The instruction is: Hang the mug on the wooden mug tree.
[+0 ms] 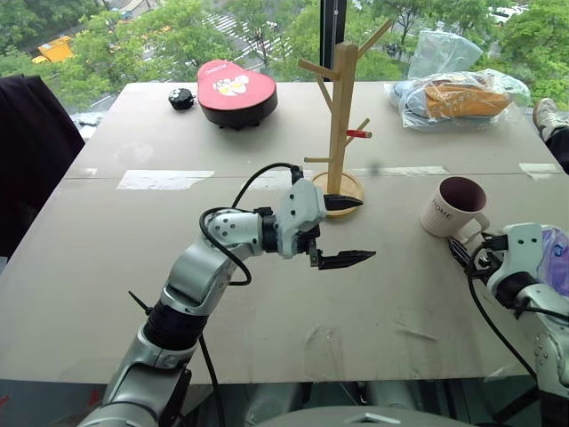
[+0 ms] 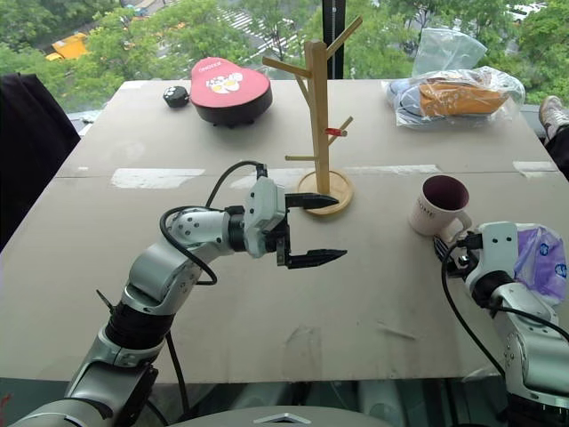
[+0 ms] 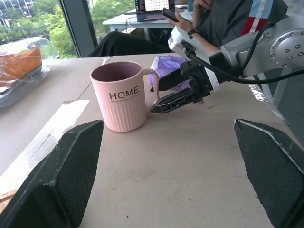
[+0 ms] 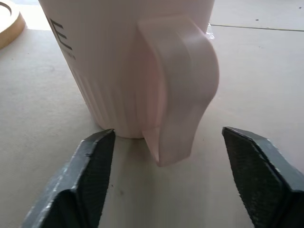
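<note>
The pale pink ceramic mug (image 1: 452,208) with its dark maroon inside stands upright on the grey tabletop (image 1: 107,258), to the right of the tall light-wood mug tree (image 1: 339,120) on its round disc base — the two well apart. The right gripper (image 3: 165,94) sits at the mug's loop handle with its black fingers spread, one on either side, not yet pinching it. The left gripper (image 1: 348,231) hangs over the table just in front of the tree's base — fingers spread, holding nothing.
</note>
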You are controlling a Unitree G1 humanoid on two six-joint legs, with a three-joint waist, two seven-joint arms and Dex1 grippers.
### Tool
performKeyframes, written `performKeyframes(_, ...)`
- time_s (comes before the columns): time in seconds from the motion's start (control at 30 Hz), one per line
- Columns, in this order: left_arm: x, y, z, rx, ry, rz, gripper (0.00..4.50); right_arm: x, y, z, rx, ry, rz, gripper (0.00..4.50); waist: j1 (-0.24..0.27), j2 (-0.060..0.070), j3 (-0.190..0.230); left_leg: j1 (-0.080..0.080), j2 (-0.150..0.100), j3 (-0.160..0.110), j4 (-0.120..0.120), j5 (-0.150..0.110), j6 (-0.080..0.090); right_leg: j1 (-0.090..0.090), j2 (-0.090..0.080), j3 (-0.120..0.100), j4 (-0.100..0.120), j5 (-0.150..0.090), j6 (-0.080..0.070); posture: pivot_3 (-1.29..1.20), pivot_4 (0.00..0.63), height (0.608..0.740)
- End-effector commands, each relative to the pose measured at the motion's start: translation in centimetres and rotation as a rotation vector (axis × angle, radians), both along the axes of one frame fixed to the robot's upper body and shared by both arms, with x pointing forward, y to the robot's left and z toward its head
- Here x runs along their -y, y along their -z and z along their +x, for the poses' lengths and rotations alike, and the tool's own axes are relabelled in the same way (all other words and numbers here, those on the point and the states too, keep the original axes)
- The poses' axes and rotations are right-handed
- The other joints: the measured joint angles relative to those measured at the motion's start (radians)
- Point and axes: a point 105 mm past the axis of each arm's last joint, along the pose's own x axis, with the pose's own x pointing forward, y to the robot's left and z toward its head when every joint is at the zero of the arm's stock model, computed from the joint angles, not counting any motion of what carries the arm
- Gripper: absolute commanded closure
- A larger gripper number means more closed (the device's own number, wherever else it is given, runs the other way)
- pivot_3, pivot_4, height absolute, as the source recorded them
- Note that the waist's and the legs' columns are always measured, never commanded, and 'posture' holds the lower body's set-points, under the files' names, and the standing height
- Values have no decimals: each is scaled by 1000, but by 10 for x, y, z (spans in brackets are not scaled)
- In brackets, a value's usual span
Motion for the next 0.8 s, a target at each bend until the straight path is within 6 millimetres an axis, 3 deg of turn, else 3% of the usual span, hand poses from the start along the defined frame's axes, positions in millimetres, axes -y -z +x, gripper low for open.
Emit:
performKeyframes(0.03, -3, -6, -2, 38, -7, -19, 0, 1, -14, 3, 70, -14, 19, 2482, 0, 0, 0, 0, 0, 0, 0, 0, 0, 0, 0, 0, 0, 0, 0, 0, 150, 740)
performKeyframes(0.17, -4, -5, -2, 38, -12, -17, 0, 1, -12, 4, 70, -20, 13, 4346, 0, 0, 0, 0, 0, 0, 0, 0, 0, 0, 0, 0, 0, 0, 0, 0, 150, 740)
performKeyframes(0.43, -8, -6, 2, 38, -36, -37, 0, 3, -10, 12, 65, -20, -73, 4486, 0, 0, 0, 0, 0, 0, 0, 0, 0, 0, 0, 0, 0, 0, 0, 0, 150, 740)
performKeyframes(0.6, -13, -10, 8, -18, -107, -170, 0, -16, -47, 29, 155, -150, -110, 4486, -11, 0, 0, 0, 0, 0, 0, 0, 0, 0, 0, 0, 0, 0, 0, 0, 150, 740)
performKeyframes(0.8, -32, -11, 16, -53, -254, -370, 0, -66, -107, 44, 246, -485, -210, 4486, -22, 0, 0, 0, 0, 0, 0, 0, 0, -1, 0, 0, 0, 0, 0, 0, 150, 740)
